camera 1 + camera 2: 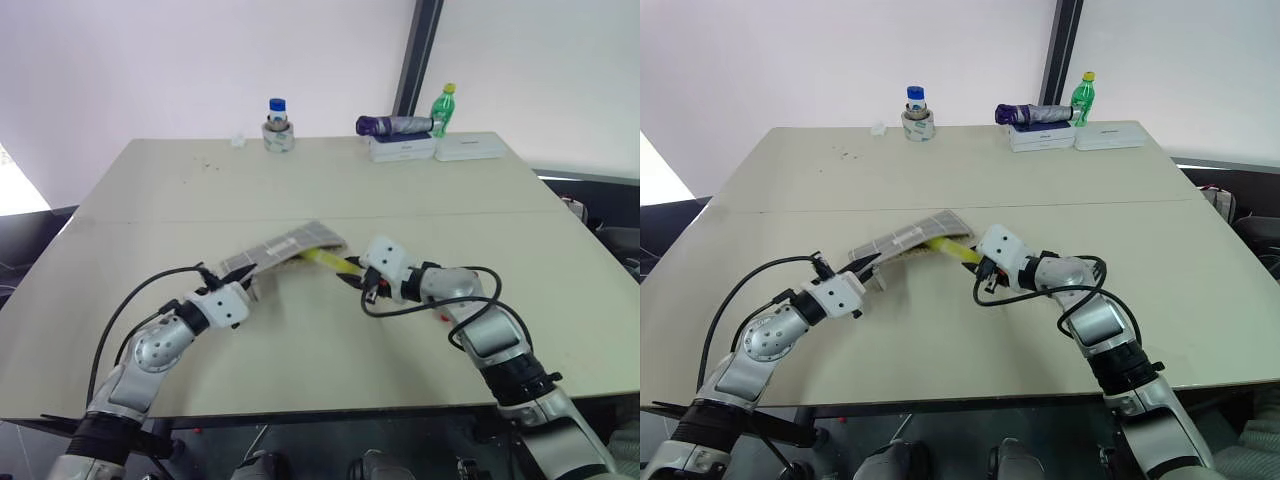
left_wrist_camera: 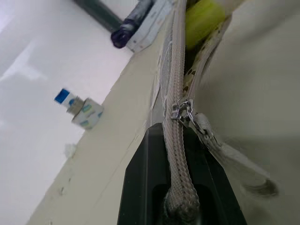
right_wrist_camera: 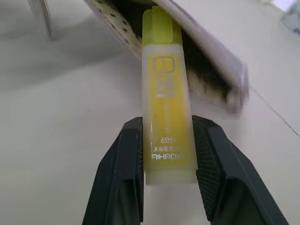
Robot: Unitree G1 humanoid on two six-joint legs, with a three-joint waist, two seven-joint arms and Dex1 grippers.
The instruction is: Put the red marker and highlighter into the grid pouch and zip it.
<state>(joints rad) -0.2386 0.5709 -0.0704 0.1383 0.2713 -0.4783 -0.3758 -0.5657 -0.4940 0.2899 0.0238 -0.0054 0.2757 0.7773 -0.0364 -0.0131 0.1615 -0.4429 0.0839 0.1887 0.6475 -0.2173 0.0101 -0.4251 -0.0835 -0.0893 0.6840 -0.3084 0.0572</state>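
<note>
A pale beige counter (image 1: 180, 330) carries several things along its far edge, all well apart from either pincer. Beyond the left pincer stands a blue-capped bottle (image 1: 277, 125). Beyond the right pincer lie two white boxes (image 1: 402, 147) (image 1: 472, 146), a folded purple umbrella (image 1: 393, 125) atop one, a green bottle (image 1: 443, 110) with a yellow cap just behind.

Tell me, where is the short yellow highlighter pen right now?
The short yellow highlighter pen is near the table's middle, pinched in the right gripper, its cap end poking into the open mouth of the grey grid fabric pouch.
</note>
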